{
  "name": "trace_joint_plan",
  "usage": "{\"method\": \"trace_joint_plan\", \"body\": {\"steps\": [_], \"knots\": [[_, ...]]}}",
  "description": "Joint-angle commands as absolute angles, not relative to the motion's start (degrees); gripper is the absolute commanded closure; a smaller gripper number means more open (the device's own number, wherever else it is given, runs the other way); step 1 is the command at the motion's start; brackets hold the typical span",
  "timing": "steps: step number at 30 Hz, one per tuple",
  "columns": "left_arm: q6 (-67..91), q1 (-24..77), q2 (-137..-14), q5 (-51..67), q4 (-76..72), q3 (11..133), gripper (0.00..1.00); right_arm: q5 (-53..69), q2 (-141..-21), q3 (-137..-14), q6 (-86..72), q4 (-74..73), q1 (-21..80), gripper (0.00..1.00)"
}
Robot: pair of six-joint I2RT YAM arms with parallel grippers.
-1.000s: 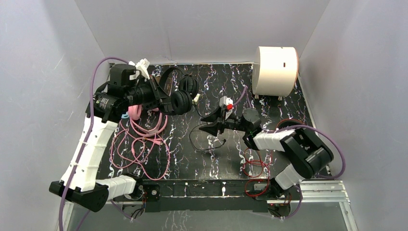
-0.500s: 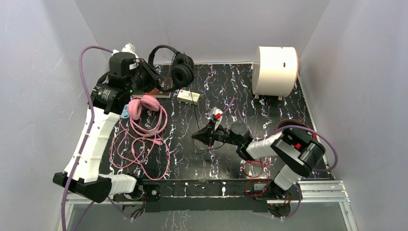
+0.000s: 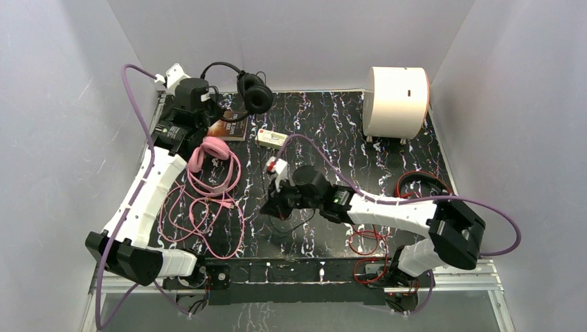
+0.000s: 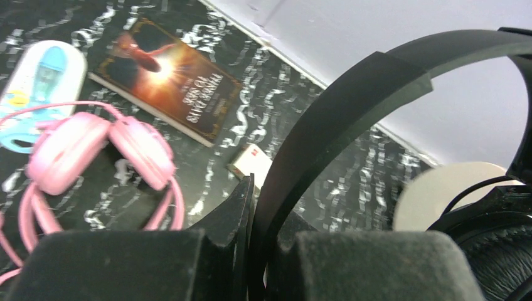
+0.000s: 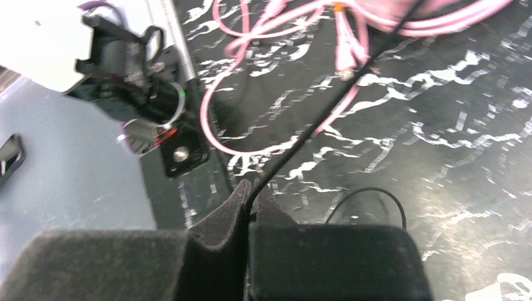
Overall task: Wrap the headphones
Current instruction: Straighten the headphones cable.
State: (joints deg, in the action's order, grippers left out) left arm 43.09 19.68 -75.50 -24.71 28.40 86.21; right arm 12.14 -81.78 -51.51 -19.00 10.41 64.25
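Your left pincer (image 4: 251,188): clenched on black headphones (image 3: 250,94) headband, earcups rightward. Your right pincer (image 5: 249,202): clenched on black cable (image 5: 326,113), stretched diagonally.

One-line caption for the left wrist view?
Left gripper clamps the black headphones by the headband above pink headphones, a book and a small box.

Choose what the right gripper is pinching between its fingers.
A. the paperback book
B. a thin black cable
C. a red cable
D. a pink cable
B: in the right wrist view the right gripper is shut on a thin black cable, which runs up and away from between its fingers.
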Motion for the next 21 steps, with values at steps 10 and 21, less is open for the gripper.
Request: {"method": "trace_joint_plan", "body": {"steps": [10,21], "knots": [[23.76,24.54,-70.58,-40.13,14.73,69.83,1.00,6.08,-78.79,-89.65,-3.99,-37.51,70.93,1.00],[9.85,37.66,-59.35,-32.95,17.02,58.94,1.00,-19.76,-82.60,-100.26,15.30,-43.40,70.40,1.00]]}}
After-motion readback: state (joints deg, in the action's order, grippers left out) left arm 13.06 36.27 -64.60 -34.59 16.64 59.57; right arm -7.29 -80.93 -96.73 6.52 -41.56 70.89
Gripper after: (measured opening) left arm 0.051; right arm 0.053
